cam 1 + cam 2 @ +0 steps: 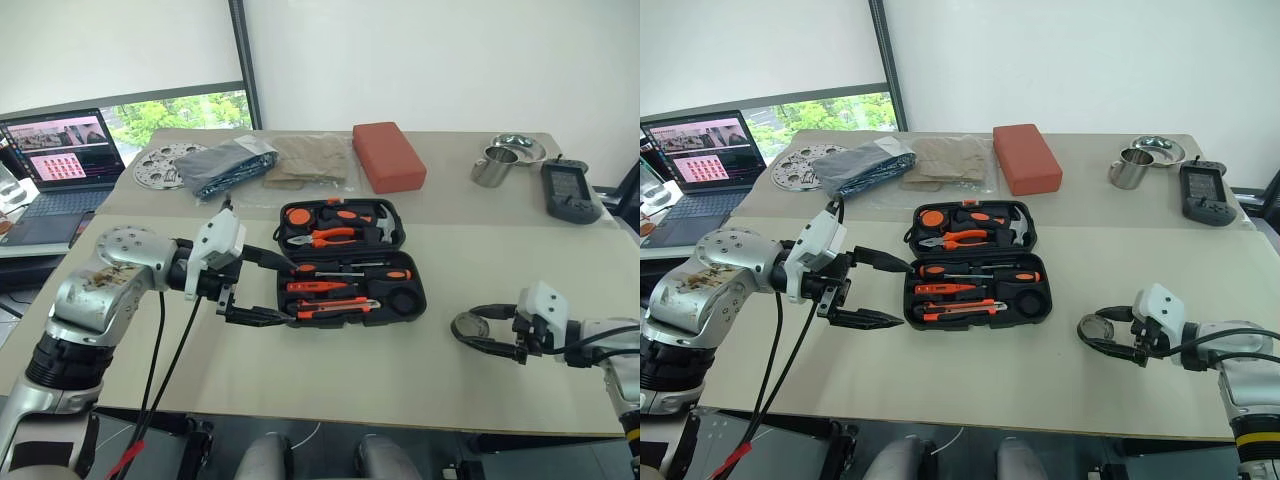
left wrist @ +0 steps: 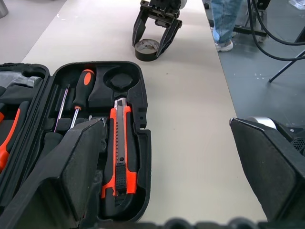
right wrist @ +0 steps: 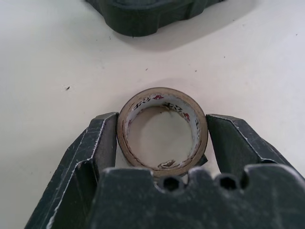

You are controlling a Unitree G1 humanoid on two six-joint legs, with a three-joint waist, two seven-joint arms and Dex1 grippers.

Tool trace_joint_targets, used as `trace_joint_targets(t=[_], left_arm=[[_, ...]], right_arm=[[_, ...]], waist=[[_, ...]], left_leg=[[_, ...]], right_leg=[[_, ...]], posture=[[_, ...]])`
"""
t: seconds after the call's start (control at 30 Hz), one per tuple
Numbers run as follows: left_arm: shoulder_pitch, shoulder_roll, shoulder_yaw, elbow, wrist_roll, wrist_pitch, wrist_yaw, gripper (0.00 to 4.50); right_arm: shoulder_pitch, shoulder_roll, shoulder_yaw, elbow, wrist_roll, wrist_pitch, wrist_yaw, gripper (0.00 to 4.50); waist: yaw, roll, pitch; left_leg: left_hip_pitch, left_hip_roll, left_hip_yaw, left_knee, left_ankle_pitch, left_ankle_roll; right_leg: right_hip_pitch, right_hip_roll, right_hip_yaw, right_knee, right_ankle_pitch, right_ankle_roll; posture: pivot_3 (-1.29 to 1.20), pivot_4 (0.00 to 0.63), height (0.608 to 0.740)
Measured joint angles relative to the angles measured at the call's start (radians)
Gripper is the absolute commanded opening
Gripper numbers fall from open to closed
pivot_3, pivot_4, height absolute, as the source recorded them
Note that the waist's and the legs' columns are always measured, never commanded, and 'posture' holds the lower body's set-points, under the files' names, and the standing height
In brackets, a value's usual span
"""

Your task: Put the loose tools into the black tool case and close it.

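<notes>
Black tool case (image 1: 345,262) lies open at frame centre, orange-and-black tools seated in its slots; utility knife (image 2: 120,148) in the near row. Left gripper (image 1: 262,288) hovers spread wide, empty, at the case's left edge. Right gripper (image 3: 159,138), lower right, brackets the tape roll (image 3: 163,130) on the table (image 1: 330,370); fingers about touching its sides, firm clamp not discernible

I am finding no text that I can read. Between my right fingers (image 3: 95,143), the tape roll (image 3: 163,130) is showing small red print on its inner liner, too small to make out. The laptop (image 1: 60,150) screen, far beyond my left gripper (image 1: 262,288), is showing illegible windows.
</notes>
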Motion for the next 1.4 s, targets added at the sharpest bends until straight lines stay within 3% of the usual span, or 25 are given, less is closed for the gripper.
trace_joint_targets(t=[0.83, 0.93, 1.4], left_arm=[[0.013, 0.0, -0.001, 0.0, 0.022, -0.015, 0.001, 4.5], [0.015, 0.0, -0.002, 0.0, 0.022, -0.016, 0.001, 4.5], [0.019, 0.0, -0.006, 0.0, 0.022, -0.019, 0.007, 4.5]], right_arm=[[0.0, -0.006, 0.002, -0.014, 0.0, 0.036, 0.004, 3.4], [0.0, -0.006, 0.002, -0.017, 0.0, 0.037, 0.004, 2.65], [0.0, -0.007, 0.002, -0.035, 0.0, 0.049, -0.001, 2.65]], waist=[[0.0, 0.0, 0.0], [0.0, 0.0, 0.0], [0.0, 0.0, 0.0]], left_leg=[[0.0, 0.0, 0.0, 0.0, 0.0, 0.0], [0.0, 0.0, 0.0, 0.0, 0.0, 0.0], [0.0, 0.0, 0.0, 0.0, 0.0, 0.0]], right_leg=[[0.0, 0.0, 0.0, 0.0, 0.0, 0.0], [0.0, 0.0, 0.0, 0.0, 0.0, 0.0], [0.0, 0.0, 0.0, 0.0, 0.0, 0.0]], posture=[[0.0, 0.15, 0.74], [0.0, 0.15, 0.74], [0.0, 0.15, 0.74]])
